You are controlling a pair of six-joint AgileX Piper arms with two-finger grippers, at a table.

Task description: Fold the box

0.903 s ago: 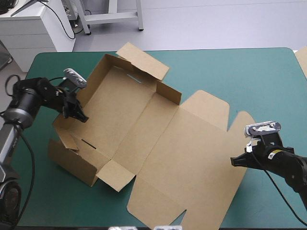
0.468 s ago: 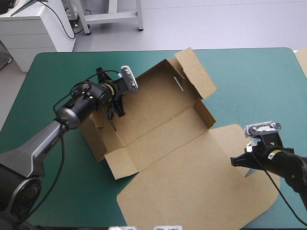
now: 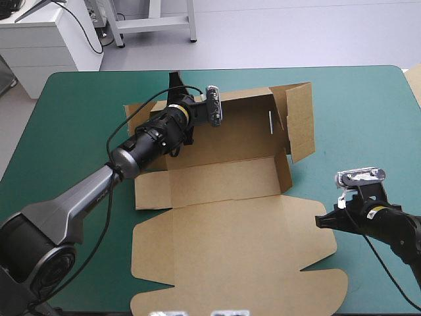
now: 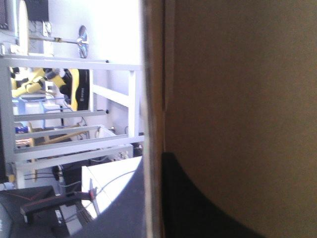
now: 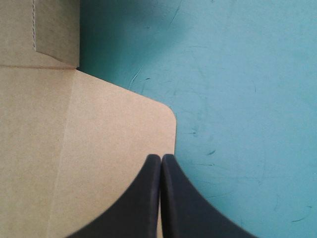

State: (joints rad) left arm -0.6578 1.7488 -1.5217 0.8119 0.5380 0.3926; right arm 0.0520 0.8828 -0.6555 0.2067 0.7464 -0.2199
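Got the brown box (image 3: pixel 230 178) in the middle of the counter (image 3: pixel 368 105), tray walls half up, lid flat toward the near edge. Pinching the far wall with the left hand (image 4: pixel 156 198), nearly closed on the board, probably to stand it upright. Got the right hand (image 5: pixel 161 166) closed, empty, over the lid's rounded corner. Smooth matte cardboard, crisp creases.

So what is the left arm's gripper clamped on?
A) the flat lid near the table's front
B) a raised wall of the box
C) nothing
B: in the wrist view of the left gripper, the board of the box stands edge-on between its fingers, at the raised far wall.
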